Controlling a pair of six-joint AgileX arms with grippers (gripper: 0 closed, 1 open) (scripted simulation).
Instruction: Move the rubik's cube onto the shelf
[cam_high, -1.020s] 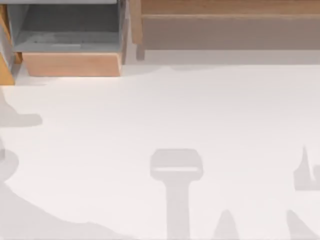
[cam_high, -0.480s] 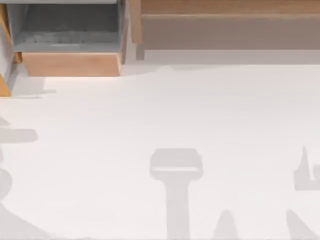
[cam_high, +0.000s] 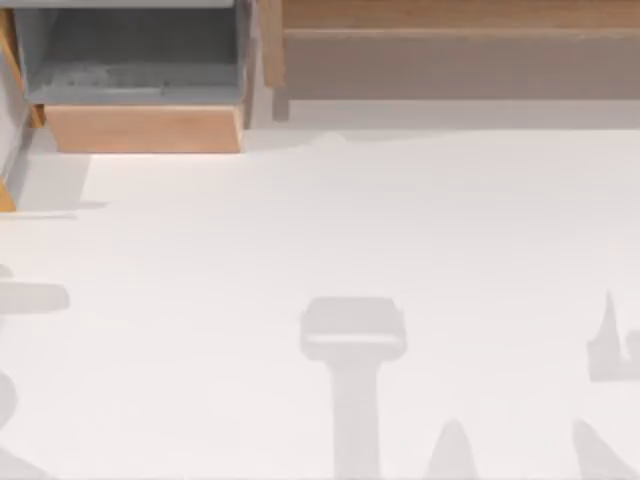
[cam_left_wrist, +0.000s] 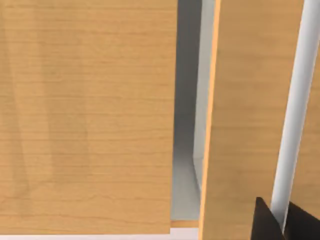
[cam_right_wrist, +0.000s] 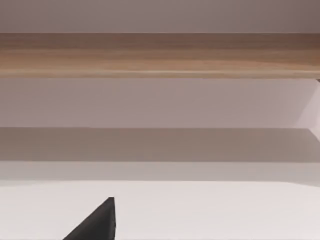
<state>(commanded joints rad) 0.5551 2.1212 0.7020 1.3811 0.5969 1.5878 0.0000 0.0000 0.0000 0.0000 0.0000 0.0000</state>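
Left end effector (cam_left_wrist: 280, 225) close against wooden panels (cam_left_wrist: 90, 115); its opening and hold cannot be told

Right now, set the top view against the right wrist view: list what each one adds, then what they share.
Top view adds: the grey-lined box with its light wooden front, at the table's back left, and grey arm shadows lying across the tabletop.
Right wrist view adds: a dark part of the right gripper, low over the tabletop and facing the ledge.
Both share: the shelf, a long light-brown ledge with a darker face below it, and the white table in front of it.
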